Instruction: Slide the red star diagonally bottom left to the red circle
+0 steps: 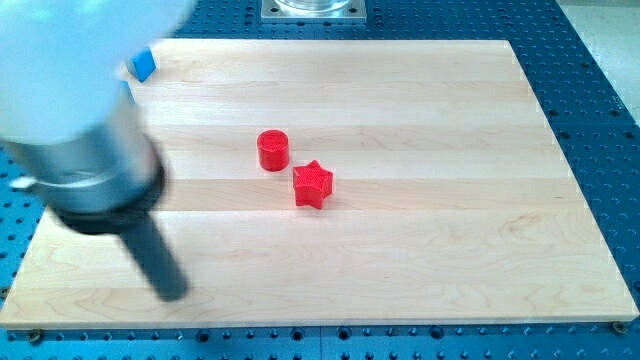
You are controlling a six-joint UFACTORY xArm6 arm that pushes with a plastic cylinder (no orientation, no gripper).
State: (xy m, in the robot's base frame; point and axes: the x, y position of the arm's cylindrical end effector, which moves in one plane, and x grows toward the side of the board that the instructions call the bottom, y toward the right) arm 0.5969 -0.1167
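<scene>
A red star block [313,185] lies near the middle of the wooden board [420,240]. A red circle block [273,150] stands just up and to the left of it, with a small gap between them. My tip [173,291] is at the view's lower left, far to the left of and below both red blocks, touching neither. The arm's big blurred body fills the view's upper left corner.
A blue block [144,65] sits near the board's top left edge, partly beside the arm's body. The board lies on a blue perforated table [600,90]. A metal base plate [313,9] shows at the view's top.
</scene>
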